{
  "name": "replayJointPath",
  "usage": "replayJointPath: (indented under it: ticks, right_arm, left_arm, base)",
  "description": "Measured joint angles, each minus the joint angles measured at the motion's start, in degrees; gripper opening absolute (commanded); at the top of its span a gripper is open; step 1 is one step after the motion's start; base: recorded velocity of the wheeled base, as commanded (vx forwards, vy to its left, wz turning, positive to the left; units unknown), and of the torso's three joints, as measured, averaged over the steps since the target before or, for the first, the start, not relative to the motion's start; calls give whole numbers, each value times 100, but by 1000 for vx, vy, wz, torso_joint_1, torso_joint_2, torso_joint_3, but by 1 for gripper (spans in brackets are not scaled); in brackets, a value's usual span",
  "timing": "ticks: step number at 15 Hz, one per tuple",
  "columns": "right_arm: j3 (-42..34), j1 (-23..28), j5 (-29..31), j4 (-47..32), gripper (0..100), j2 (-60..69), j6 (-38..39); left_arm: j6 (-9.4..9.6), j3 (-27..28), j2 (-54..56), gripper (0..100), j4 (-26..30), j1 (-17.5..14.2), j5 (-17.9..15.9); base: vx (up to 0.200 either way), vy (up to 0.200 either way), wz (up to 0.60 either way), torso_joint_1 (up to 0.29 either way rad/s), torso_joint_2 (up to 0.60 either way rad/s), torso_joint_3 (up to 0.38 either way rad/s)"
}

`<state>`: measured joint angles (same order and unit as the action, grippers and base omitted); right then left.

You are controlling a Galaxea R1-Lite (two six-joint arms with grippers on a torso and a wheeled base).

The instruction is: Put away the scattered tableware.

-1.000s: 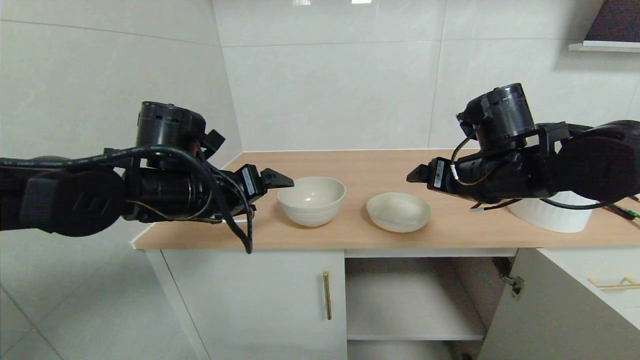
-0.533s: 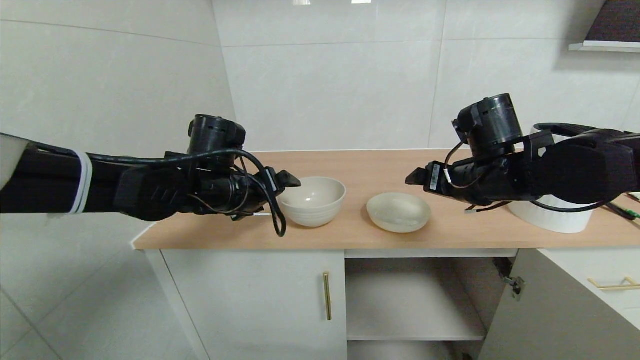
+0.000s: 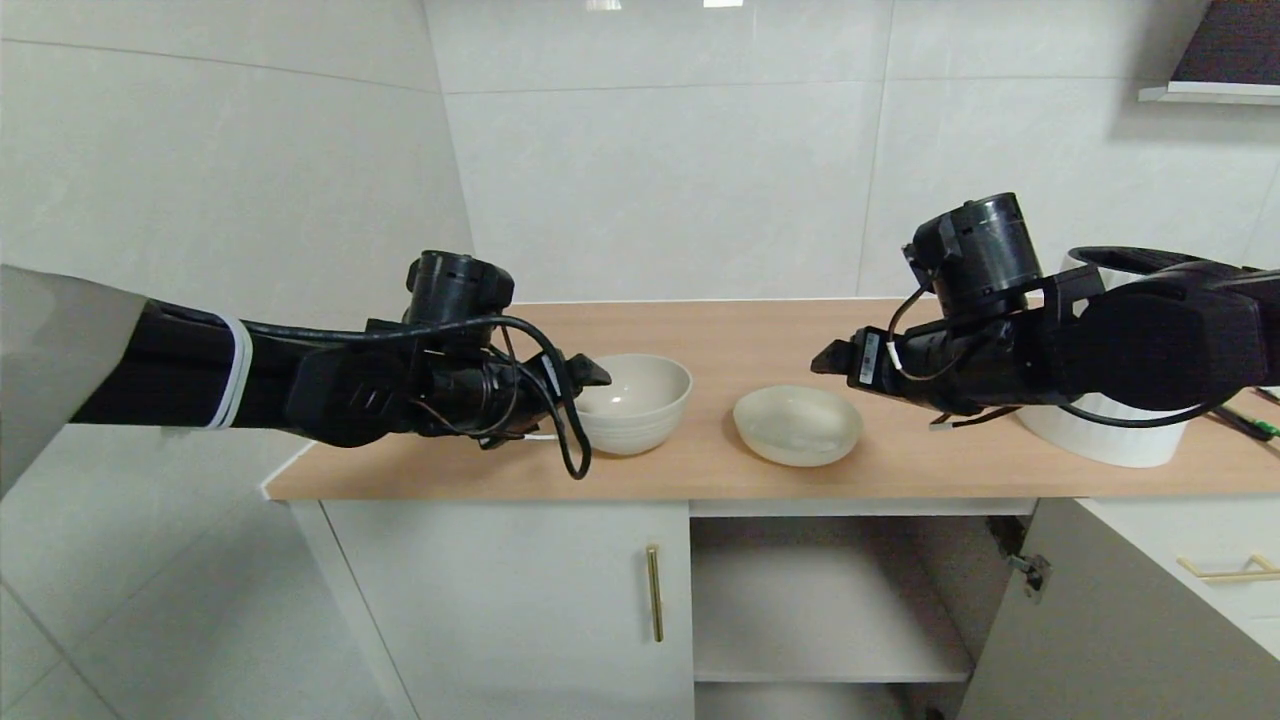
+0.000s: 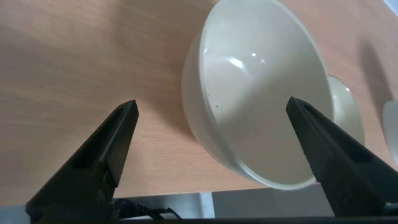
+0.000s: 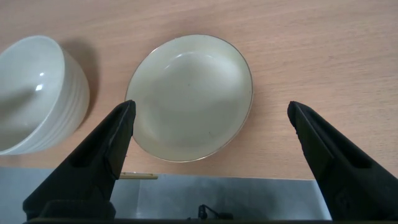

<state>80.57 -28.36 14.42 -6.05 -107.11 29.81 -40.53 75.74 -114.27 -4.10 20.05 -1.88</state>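
Note:
On the wooden counter (image 3: 900, 470) stand a deep cream bowl (image 3: 632, 402) and, to its right, a shallow pale dish (image 3: 797, 424). My left gripper (image 3: 592, 384) is open at the bowl's left rim. In the left wrist view the bowl (image 4: 255, 87) lies just ahead, between the spread fingers (image 4: 112, 149). My right gripper (image 3: 826, 358) hovers open above the dish's right side. The right wrist view shows the dish (image 5: 193, 96) below the open right gripper (image 5: 210, 107), with the deep bowl (image 5: 37, 93) beside it.
A large white pot (image 3: 1100, 432) stands on the counter behind my right arm. Under the counter, a cabinet compartment (image 3: 825, 600) is open with a bare shelf; its door (image 3: 1100, 620) swings out to the right. The shut door (image 3: 520, 600) has a gold handle. Tiled walls close in at the left and back.
My left arm has stretched forward and to the right, bringing its gripper up to the deep bowl's rim. My right arm has sunk slightly and hardly moved since.

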Motion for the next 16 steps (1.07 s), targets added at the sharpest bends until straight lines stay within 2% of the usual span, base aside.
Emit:
replayJointPath:
  ticks: [11, 16]
  right_arm:
    - [-2, 2, 0, -33, 100, -20, -33]
    - [124, 176, 334, -282, 100, -447, -213]
  left_arm:
    - [-2, -28, 27, 0, 7, -5, -6]
    - [-2, -59, 112, 0, 11, 0, -6]
  base:
    - [0, 0, 0, 0, 0, 0]
    - [0, 0, 0, 0, 0, 0]
